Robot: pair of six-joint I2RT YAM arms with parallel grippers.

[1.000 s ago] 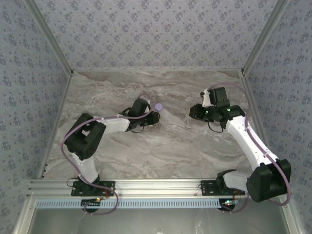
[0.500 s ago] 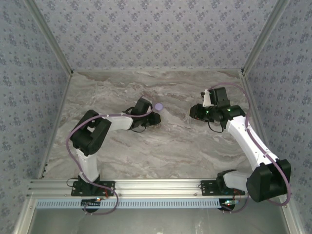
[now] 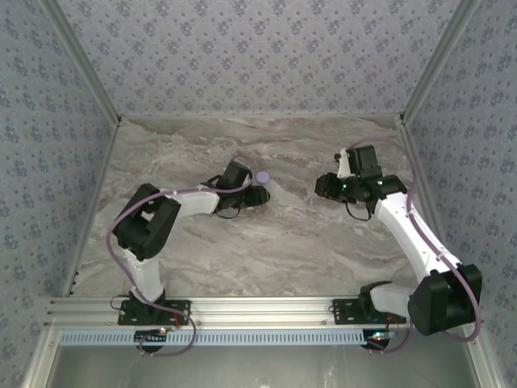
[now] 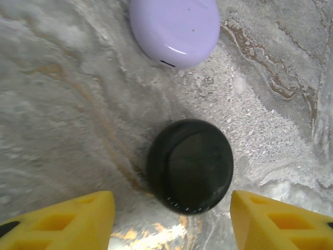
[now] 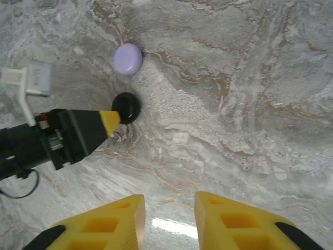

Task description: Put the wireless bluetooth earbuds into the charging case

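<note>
The grey marbled tabletop [image 3: 266, 242] is filling the floor of the papered booth, and 2 arms are reaching in over it from the near rail. The left arm [image 3: 153, 226] is bending in from 7 o'clock towards the middle, and the right arm [image 3: 412, 234] is leaning in from 4 o'clock with its wrist turned to face 9 o'clock.

The left tool [image 4: 171, 198] is standing open, its 2 yellow fingers [image 4: 78, 219] spreading wide on either side of the black charging case [image 4: 190, 165] without gripping it. The right tool [image 5: 170, 200] is hanging well apart at 3 o'clock of the cases, its fingers parted a little and holding nothing.

The black charging case is lying closed on the tabletop between the left fingers. The lilac charging case [image 4: 174, 28] is lying closed near it at 12 o'clock, with bare marble between the 2.
</note>
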